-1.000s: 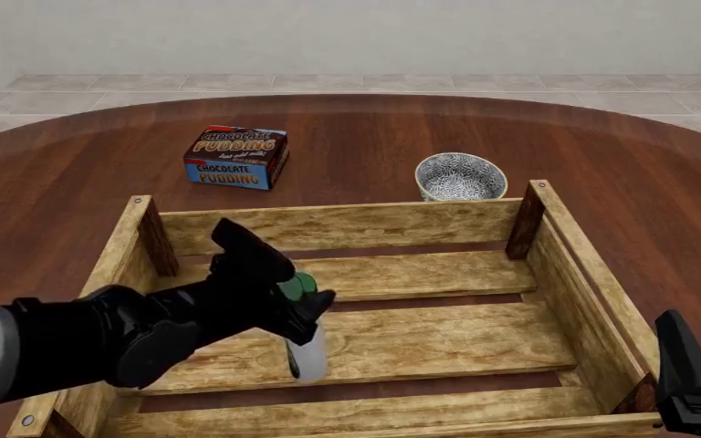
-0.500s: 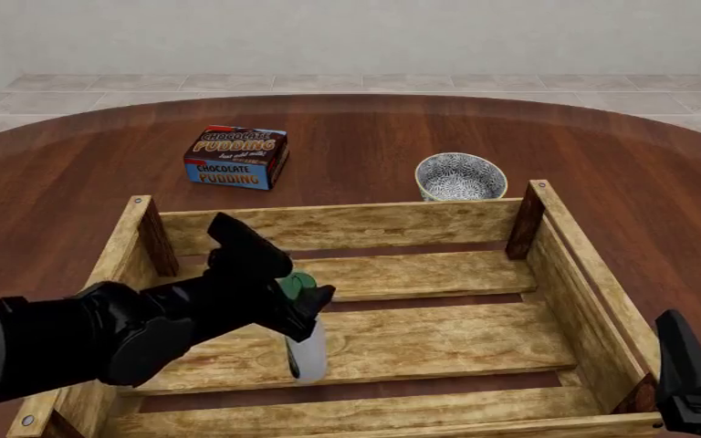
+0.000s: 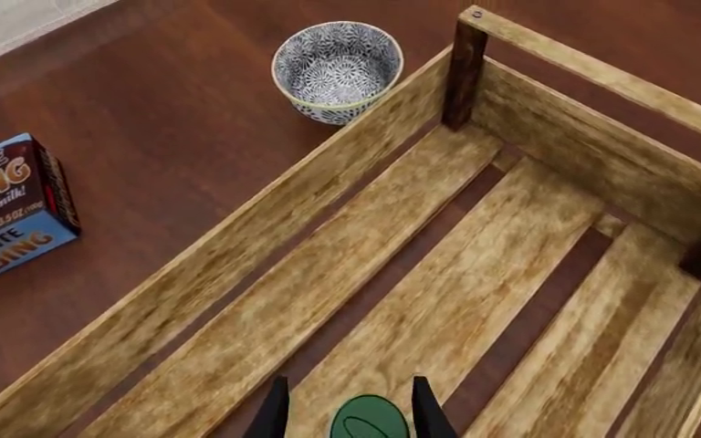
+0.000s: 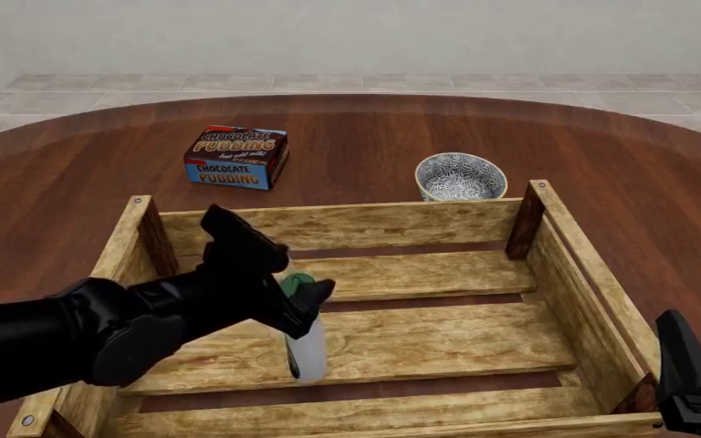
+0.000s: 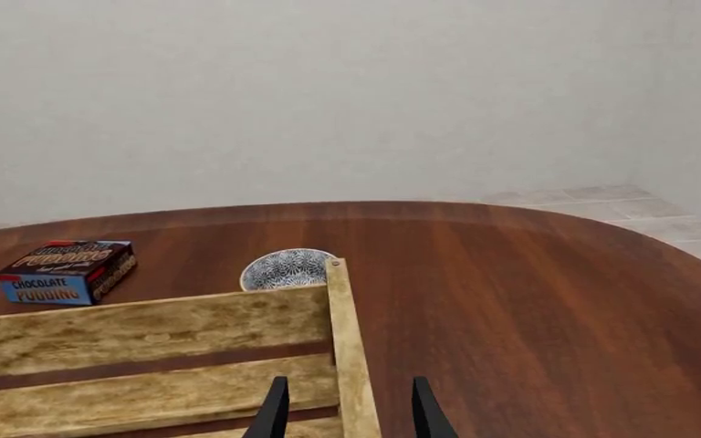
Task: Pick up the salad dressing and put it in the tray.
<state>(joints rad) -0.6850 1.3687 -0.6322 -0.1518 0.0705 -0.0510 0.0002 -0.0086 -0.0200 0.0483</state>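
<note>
The left claw point(image 4: 306, 297) sits inside the tray point(image 4: 577, 274), its two dark fingers point(image 3: 273, 415) open on either side of the green cap of the salad dressing point(image 4: 308, 347). The left wrist view looks straight down on that round cap point(image 3: 371, 420) between the open fingertips, with the slatted floor spread out beyond it. In the front view the bottle stands upright on the tray's floor slats, toward the left half of the tray, its white body showing below the claw and its base on the wood.

The tray holds nothing but the bottle. Its plank walls and darker corner posts point(image 4: 524, 222) surround bare slats with dark gaps between them.

The right claw point(image 5: 344, 411) hangs near the tray's near-right corner, its fingers parted with nothing between them but the top edge of the tray's wall seen beyond.

Outside the tray on the wooden bench point(image 4: 70, 192), a white patterned bowl point(image 4: 460, 176) stands just beyond the far wall, empty as far as can be seen. The chocolate pudding box point(image 4: 236, 157) lies further off to the left, well apart from both.
</note>
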